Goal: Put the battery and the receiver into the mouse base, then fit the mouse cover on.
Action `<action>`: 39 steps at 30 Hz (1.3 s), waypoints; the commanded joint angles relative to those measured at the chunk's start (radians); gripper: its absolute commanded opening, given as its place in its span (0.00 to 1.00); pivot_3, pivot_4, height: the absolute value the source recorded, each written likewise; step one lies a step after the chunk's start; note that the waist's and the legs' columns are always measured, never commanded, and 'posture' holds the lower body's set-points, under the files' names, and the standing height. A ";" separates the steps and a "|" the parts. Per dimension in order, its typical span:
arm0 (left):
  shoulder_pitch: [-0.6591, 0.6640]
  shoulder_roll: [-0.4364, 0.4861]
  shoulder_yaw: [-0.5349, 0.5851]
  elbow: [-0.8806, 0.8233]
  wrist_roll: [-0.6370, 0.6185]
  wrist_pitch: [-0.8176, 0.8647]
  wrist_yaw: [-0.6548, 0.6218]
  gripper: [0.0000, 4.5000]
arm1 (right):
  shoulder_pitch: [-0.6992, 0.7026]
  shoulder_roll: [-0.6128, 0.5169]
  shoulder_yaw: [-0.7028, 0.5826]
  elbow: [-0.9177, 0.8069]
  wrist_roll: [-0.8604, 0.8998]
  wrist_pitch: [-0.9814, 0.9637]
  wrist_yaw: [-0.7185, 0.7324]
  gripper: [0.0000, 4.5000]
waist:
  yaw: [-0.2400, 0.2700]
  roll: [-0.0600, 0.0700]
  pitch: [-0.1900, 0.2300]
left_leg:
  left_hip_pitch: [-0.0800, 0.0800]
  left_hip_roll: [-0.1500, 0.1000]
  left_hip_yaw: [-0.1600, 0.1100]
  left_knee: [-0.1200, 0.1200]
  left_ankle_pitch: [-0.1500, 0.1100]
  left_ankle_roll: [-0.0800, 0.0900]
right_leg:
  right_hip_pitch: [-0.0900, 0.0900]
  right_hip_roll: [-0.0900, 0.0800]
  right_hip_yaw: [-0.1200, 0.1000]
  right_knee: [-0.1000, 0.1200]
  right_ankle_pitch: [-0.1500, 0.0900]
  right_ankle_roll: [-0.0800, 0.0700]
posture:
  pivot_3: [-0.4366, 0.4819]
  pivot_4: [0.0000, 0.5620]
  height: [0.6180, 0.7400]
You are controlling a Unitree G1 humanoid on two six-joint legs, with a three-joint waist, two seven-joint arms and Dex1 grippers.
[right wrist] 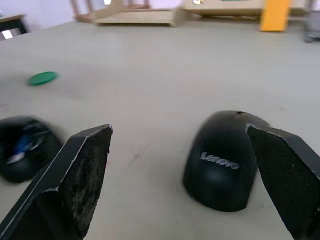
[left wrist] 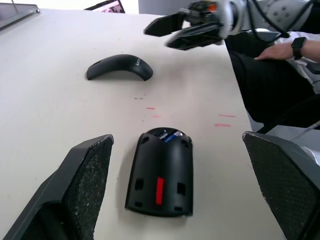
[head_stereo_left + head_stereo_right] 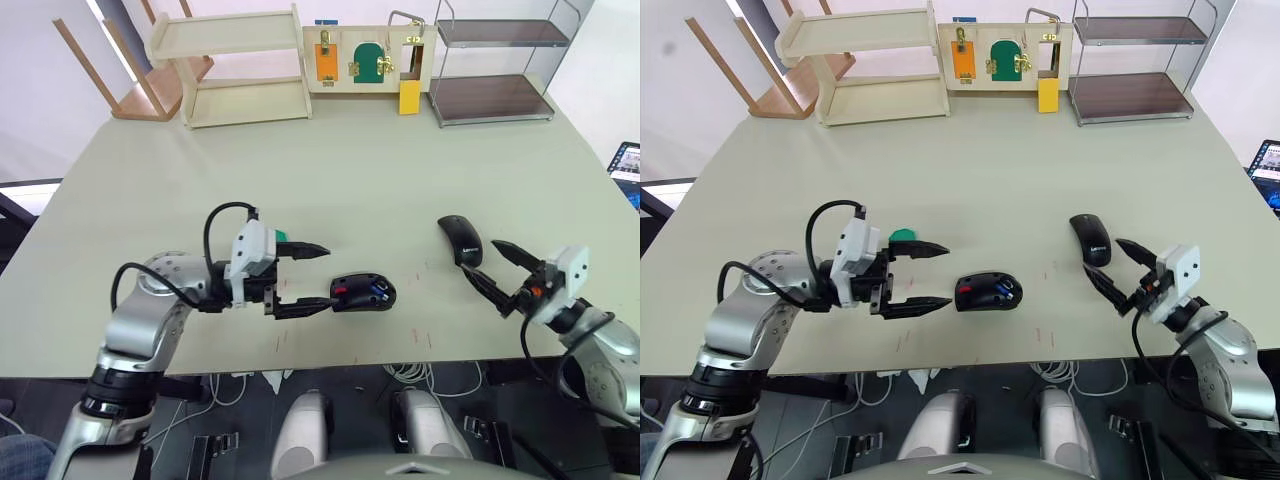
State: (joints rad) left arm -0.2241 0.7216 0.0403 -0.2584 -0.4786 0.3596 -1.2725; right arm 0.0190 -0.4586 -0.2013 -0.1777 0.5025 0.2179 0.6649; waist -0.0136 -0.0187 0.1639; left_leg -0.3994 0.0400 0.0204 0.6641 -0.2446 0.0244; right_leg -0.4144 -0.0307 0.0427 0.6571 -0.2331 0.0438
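Note:
The mouse base (image 3: 363,293) lies open side up near the table's front edge, a red part showing and the blue battery (image 3: 380,291) resting inside its right end. My left gripper (image 3: 328,277) is open just left of the base, both fingertips well above the table and clear of it. The glossy black mouse cover (image 3: 461,240) lies dome up further right. My right gripper (image 3: 483,260) is open right next to the cover's near right side, holding nothing. The receiver is out of view.
A flat green disc (image 3: 282,236) lies behind my left gripper. A wooden shelf (image 3: 240,65), a latch board (image 3: 365,58) and a wire rack (image 3: 495,60) line the far edge. A person's hand with a watch (image 2: 280,50) rests beyond the table's right side.

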 commanded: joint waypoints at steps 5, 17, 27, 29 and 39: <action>0.027 0.026 0.076 0.022 -0.065 -0.074 -0.052 0.98 | -0.072 0.062 0.022 -0.092 -0.087 0.224 -0.300 1.00 | 0.001 0.000 0.000 | -0.001 -0.001 0.000 0.000 0.000 0.000 | 0.000 -0.001 0.000 0.000 0.000 0.000 | 0.48 0.27 1.00; 0.045 0.039 0.136 0.107 -0.111 -0.167 -0.136 0.98 | -0.058 0.145 0.110 -0.179 -0.195 0.323 -0.457 1.00 | -0.003 0.000 0.001 | -0.002 0.000 0.001 -0.001 0.000 0.000 | -0.002 -0.001 0.000 -0.001 0.000 0.000 | 0.48 0.27 1.00; 0.041 0.032 0.152 0.168 -0.134 -0.217 -0.192 0.98 | -0.108 0.190 0.111 -0.156 -0.244 0.351 -0.527 1.00 | -0.004 0.001 0.001 | -0.002 0.000 0.001 -0.001 0.000 0.000 | -0.003 -0.001 0.000 -0.001 0.000 0.000 | 0.48 0.27 1.00; 0.042 0.033 0.153 0.173 -0.135 -0.225 -0.194 0.98 | -0.113 0.194 0.112 -0.150 -0.248 0.355 -0.529 1.00 | -0.004 0.001 0.001 | -0.002 0.000 0.001 -0.001 0.000 0.000 | -0.003 -0.001 0.000 -0.001 0.000 0.000 | 0.48 0.27 1.00; 0.049 0.036 0.156 0.200 -0.135 -0.256 -0.200 0.98 | -0.112 0.210 0.115 -0.155 -0.264 0.367 -0.527 1.00 | -0.004 0.000 0.001 | -0.003 0.000 0.002 -0.003 0.000 0.000 | -0.005 -0.001 0.001 -0.001 0.000 0.000 | 0.48 0.27 1.00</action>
State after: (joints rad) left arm -0.1810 0.7509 0.1631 -0.0566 -0.5924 0.1206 -1.4636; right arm -0.0877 -0.2482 -0.0769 -0.3043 0.2426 0.5863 0.1394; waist -0.0176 -0.0182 0.1654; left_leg -0.4021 0.0399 0.0223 0.6610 -0.2446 0.0244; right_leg -0.4193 -0.0317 0.0435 0.6559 -0.2331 0.0438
